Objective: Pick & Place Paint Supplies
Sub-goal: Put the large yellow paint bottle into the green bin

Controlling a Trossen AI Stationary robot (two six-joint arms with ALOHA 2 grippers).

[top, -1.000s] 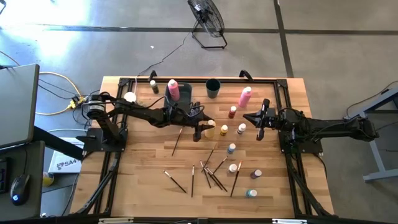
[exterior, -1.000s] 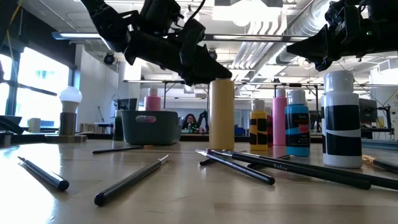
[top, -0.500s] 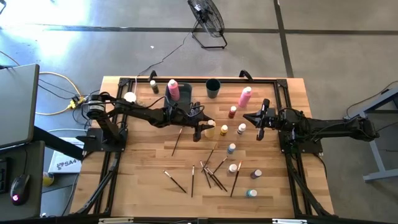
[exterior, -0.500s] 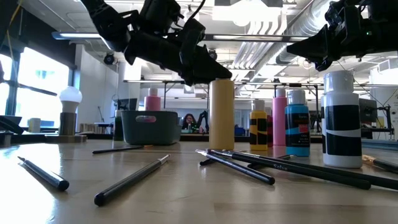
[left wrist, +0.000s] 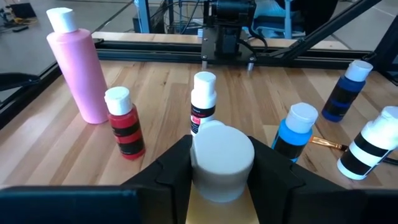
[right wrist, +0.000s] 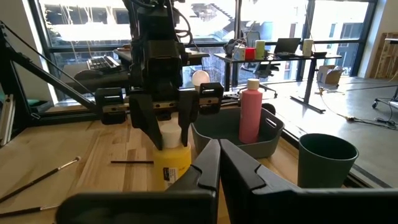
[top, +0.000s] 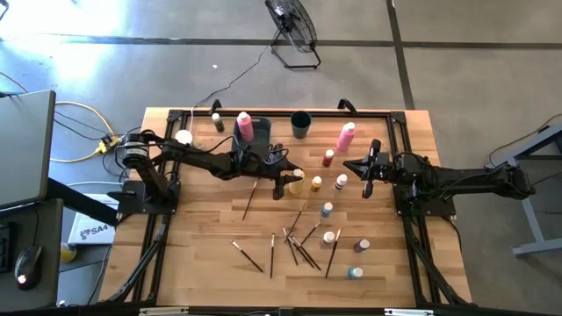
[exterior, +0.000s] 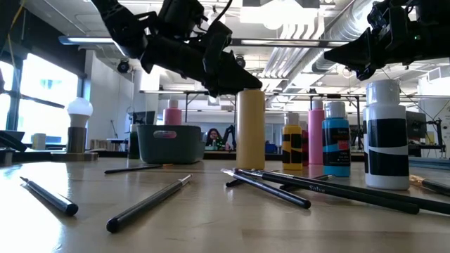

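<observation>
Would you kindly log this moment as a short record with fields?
left pincer: closed on the white cap of a yellow paint bottle standing on the table
right pincer: shut, empty, held above the table
grey bin: holds a pink bottle
brushes: loose on the table

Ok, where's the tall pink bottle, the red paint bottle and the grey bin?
tall pink bottle (left wrist: 79, 73): left wrist view, middle of its body.
red paint bottle (left wrist: 126, 129): left wrist view, on its striped body.
grey bin (exterior: 169, 143): low view, front wall.
</observation>
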